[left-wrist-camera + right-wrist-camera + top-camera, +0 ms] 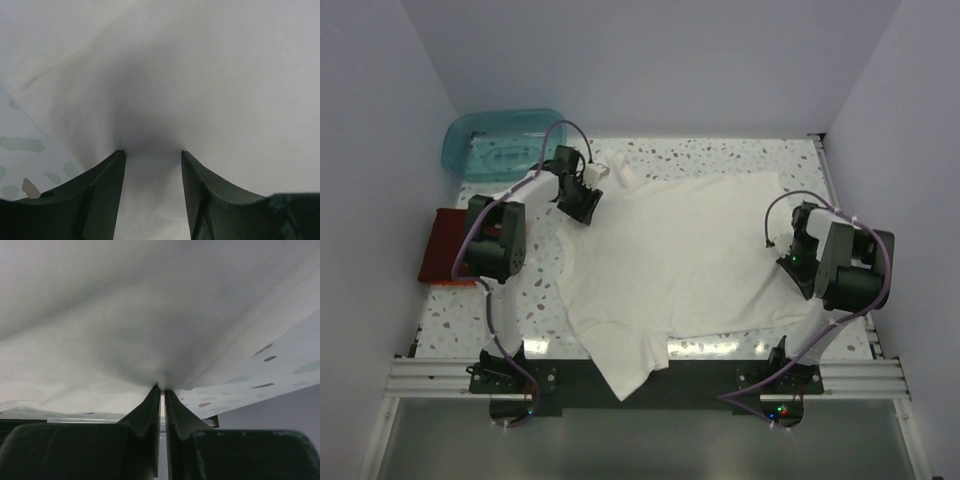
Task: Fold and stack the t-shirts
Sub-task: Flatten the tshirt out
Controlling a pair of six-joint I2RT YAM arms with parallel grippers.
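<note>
The cream-white t-shirt (pixel 680 260) lies spread over the middle of the table, one sleeve hanging over the near edge. My left gripper (pixel 582 205) rests on its far-left part near a sleeve. In the left wrist view the gripper (pixel 151 152) is open, both fingertips pressed on white cloth (pixel 200 75). My right gripper (pixel 790 262) is at the shirt's right edge. In the right wrist view it (pixel 162 388) is shut, pinching the white cloth (pixel 125 315), which puckers at the tips. A dark red folded shirt (pixel 445 242) lies at the left, with an orange edge (pixel 450 283) under it.
A translucent teal tub (pixel 500 140) stands at the far left corner. White walls close in the table on three sides. The speckled tabletop (pixel 720 155) shows beyond the shirt, and the metal rail (pixel 700 378) runs along the near edge.
</note>
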